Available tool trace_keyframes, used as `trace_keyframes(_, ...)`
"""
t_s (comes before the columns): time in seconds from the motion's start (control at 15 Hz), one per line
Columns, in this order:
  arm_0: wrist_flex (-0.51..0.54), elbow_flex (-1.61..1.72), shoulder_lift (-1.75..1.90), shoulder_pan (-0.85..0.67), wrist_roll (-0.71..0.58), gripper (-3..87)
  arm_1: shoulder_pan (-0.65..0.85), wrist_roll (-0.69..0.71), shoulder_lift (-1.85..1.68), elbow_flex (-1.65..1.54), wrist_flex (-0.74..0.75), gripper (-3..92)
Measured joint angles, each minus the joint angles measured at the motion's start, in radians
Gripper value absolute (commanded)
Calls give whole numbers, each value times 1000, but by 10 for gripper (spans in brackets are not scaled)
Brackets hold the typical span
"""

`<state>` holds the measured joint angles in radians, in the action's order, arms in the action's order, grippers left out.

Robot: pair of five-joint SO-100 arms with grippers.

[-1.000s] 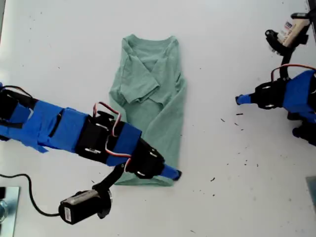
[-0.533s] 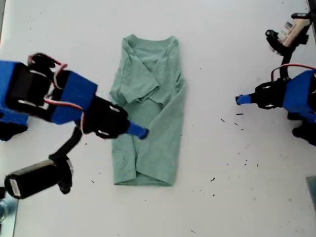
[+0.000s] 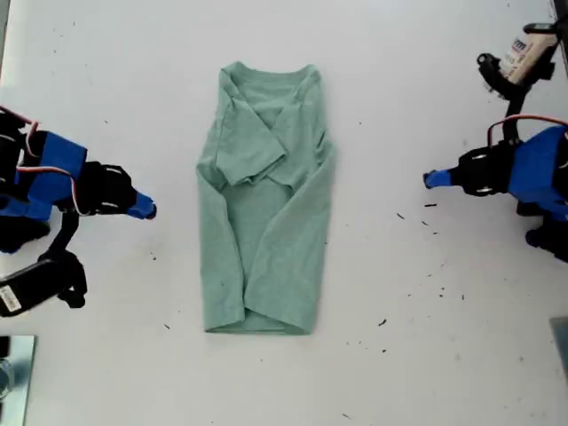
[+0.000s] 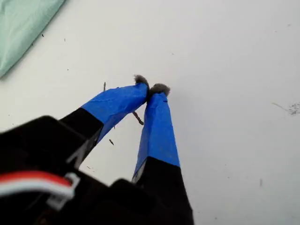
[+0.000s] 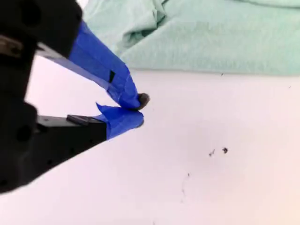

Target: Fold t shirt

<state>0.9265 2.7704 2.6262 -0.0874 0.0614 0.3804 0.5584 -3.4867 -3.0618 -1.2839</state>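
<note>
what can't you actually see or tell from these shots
- Shirt: its underside and tucked layers, in the exterior view, are hidden by its own top cloth.
- Shirt in the first wrist view: only a corner shows; the picture's edge cuts off the rest.
- Arm at the exterior view's left and arm at its right: bases cut off by those edges.
</note>
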Motion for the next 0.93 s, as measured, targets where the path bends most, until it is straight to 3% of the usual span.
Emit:
trace_keyframes(0.33,23,166,227,-2,18,-2,0,-14,0,0,0,25)
trace_keyframes(0.47,58,92,196,-2,18,-2,-77,-49,6,23,0,25)
trace_keyframes(0.67,287,-448,-209,115,8,-2,-279,-167,367,457,0,25)
trace_keyframes(0.73,344,-664,-380,150,-21,81,-362,-183,612,683,0,49)
trace_keyframes(0.8,374,-847,-540,183,-60,277,-420,-189,856,913,0,293)
trace_keyframes(0.93,391,-1086,-770,239,-120,322,-505,-178,1284,1327,0,296)
